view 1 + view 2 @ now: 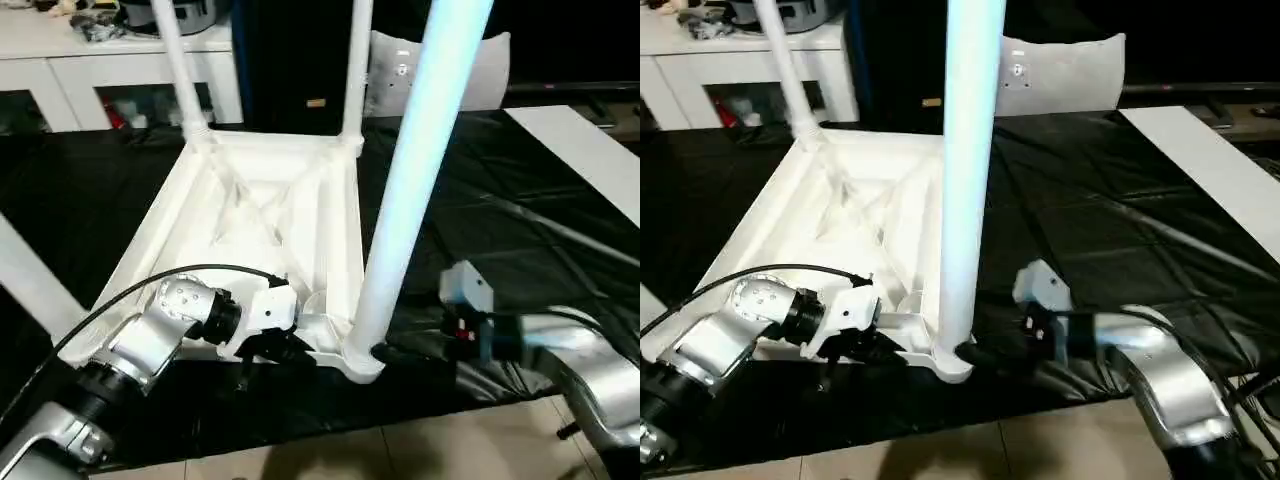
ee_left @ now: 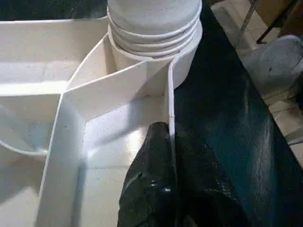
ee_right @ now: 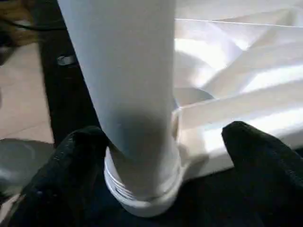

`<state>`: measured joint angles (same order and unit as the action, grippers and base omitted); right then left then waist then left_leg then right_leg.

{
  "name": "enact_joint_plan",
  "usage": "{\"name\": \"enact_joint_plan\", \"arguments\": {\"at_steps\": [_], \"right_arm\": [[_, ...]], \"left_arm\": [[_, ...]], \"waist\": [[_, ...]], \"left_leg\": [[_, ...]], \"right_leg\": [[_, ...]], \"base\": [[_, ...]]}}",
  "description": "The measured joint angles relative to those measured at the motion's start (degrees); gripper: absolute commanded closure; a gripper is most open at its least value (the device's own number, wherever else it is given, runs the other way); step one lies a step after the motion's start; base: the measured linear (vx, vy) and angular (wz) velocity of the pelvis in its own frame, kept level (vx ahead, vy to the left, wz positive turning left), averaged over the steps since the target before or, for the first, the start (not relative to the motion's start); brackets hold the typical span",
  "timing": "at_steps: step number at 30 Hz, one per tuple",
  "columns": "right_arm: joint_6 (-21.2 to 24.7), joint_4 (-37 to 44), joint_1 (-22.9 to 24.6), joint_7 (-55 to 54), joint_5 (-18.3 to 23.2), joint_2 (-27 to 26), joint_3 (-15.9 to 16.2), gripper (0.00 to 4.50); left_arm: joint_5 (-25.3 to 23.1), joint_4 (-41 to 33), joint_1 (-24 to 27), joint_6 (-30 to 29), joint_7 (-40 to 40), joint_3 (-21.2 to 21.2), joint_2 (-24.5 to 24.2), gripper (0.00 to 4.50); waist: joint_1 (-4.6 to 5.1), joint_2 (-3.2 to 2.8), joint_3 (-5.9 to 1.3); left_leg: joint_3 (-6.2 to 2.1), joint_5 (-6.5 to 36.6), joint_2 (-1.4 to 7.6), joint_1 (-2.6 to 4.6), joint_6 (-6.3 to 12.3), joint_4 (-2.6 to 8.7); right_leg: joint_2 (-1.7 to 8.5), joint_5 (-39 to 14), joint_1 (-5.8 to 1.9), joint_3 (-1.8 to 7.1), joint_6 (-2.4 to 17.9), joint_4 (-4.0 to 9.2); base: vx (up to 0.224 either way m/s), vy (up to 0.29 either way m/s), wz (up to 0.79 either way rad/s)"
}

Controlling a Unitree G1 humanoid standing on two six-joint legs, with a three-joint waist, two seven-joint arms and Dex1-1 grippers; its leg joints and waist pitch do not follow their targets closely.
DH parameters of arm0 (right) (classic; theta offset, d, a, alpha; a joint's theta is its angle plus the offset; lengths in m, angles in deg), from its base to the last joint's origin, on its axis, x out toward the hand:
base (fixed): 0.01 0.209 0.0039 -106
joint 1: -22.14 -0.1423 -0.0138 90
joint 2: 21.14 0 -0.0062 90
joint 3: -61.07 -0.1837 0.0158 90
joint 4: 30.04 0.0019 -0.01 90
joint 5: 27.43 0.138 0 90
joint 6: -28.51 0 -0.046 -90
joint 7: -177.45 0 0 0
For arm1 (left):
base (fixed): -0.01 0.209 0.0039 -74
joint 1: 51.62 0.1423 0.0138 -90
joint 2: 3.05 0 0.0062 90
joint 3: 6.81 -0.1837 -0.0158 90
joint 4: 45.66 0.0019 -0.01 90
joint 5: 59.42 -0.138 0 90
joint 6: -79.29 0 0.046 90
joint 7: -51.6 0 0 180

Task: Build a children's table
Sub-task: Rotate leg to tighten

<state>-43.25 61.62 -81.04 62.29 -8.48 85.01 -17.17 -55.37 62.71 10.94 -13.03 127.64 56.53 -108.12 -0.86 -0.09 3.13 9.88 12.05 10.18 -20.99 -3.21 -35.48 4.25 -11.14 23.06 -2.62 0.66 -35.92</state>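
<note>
Ribbed white plastic tabletop (image 1: 250,220), left fingers (image 2: 156,189) pinching its rim, right fingers (image 3: 258,161) spread around smooth tapered leg (image 3: 128,85)

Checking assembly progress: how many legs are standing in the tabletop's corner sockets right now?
4. One leg at the far left corner, one leg at the far right corner, one leg in the near right socket, and one leg in the near left socket. The near left corner of the tabletop is visible beside the left arm.

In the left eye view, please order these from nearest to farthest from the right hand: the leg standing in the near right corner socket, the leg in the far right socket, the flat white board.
1. Near white tapered plastic leg, at the right hand.
2. Flat white board, far right.
3. Far right white leg, at the tabletop's back corner.
</note>
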Motion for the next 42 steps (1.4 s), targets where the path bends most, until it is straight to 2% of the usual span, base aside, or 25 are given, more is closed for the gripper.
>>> {"name": "enact_joint_plan", "arguments": {"at_steps": [7,12,20,23,26,31,33,35,37,39,42], "right_arm": [[-0.9,-4.5,-3.9,4.4,-0.1,-1.1,2.4,0.98],[-1.1,-7.0,-5.2,6.9,-0.1,-1.6,3.4,1.26],[-0.7,-8.9,-6.9,9.3,0.0,-1.9,4.5,2.05],[0.3,-9.1,-6.9,9.4,0.3,-2.0,4.4,2.11],[2.3,-9.0,-6.9,9.4,1.2,-2.0,4.2,2.41],[3.9,-7.5,-5.9,8.6,1.4,-2.1,3.5,2.46],[3.9,-6.3,-3.9,5.9,1.4,-3.7,2.3,2.46],[3.6,-6.3,-2.8,1.5,1.0,-6.1,1.0,2.46],[3.7,-6.2,-2.3,-4.3,-0.2,-8.7,-0.4,2.47],[4.1,-6.3,-2.2,-10.6,-1.7,-11.4,-1.8,2.49],[5.2,-6.4,-2.3,-19.7,-4.0,-16.2,-3.5,2.52]], "left_arm": [[-0.5,2.2,-1.4,1.8,1.4,-0.3,0.5,4.50],[-0.6,3.4,-2.0,2.7,2.0,-0.3,0.8,4.50],[-0.6,4.4,-2.4,3.0,2.5,-0.3,1.1,4.50],[-0.6,4.5,-2.5,3.0,2.6,-0.2,1.0,4.50],[-0.5,4.4,-2.5,2.3,2.7,-0.2,1.1,4.50],[-0.4,3.3,-2.5,-0.6,2.4,-0.1,1.2,4.50],[-0.4,1.8,-2.0,-4.6,0.6,0.5,1.9,4.50],[-0.4,0.9,-1.3,-8.6,-2.2,2.0,2.6,4.50],[-0.6,-0.2,-1.0,-12.8,-5.5,3.2,3.5,4.50],[-1.3,-1.3,-0.9,-16.5,-9.7,4.2,5.0,4.50],[-2.0,-2.3,-0.6,-20.9,-15.2,5.7,7.5,4.50]], "waist": [[-1.20,0.04,0.02],[-1.19,0.07,0.02],[-1.28,0.09,0.02],[-1.33,0.09,0.01],[-1.38,0.09,0.01],[-1.57,0.08,0.01],[-1.68,0.08,0.01],[-1.38,0.09,0.01],[-0.51,0.11,0.02],[0.75,0.20,0.04],[1.78,0.23,0.02]], "left_leg": [[0.01,0.0,-0.01,-0.02,0.02,0.00],[0.01,0.0,-0.01,-0.01,0.02,0.00],[0.01,0.0,-0.01,-0.01,0.02,0.00],[0.01,0.0,-0.01,0.00,0.02,0.00],[0.02,0.0,-0.01,0.00,0.02,0.00],[0.02,0.0,-0.01,0.01,0.02,0.00],[0.05,0.0,-0.01,0.06,0.02,0.00],[0.06,-0.1,-0.01,0.07,-0.04,0.00],[0.09,-0.1,-0.01,0.04,-0.12,0.00],[0.09,-0.1,0.01,0.06,-0.15,0.00],[0.06,-0.1,0.03,0.09,-0.16,0.00]], "right_leg": [[0.03,0.0,0.05,-0.02,0.0,0.02],[0.04,0.0,0.03,-0.02,0.0,0.01],[0.04,0.0,0.03,-0.03,0.0,-0.01],[0.05,0.0,0.01,-0.03,0.0,-0.01],[0.05,0.0,0.01,-0.03,0.0,0.00],[0.05,0.0,0.00,-0.03,0.0,0.00],[0.06,0.0,-0.03,0.00,0.0,0.00],[0.06,0.0,-0.05,-0.01,0.0,-0.03],[0.05,0.0,-0.04,0.01,0.0,-0.01],[0.04,-0.1,0.00,-0.01,-0.2,0.00],[-0.01,-0.1,0.04,-0.01,-0.2,-0.01]], "base": [[0.000,0.000,0.00],[0.000,0.000,0.00],[0.000,0.000,0.00],[0.000,0.000,0.00],[0.000,0.000,0.00],[0.000,0.000,0.00],[0.000,0.000,0.00],[0.000,0.000,0.00],[0.000,0.000,0.00],[0.000,0.000,0.00],[0.000,0.000,0.00]]}}
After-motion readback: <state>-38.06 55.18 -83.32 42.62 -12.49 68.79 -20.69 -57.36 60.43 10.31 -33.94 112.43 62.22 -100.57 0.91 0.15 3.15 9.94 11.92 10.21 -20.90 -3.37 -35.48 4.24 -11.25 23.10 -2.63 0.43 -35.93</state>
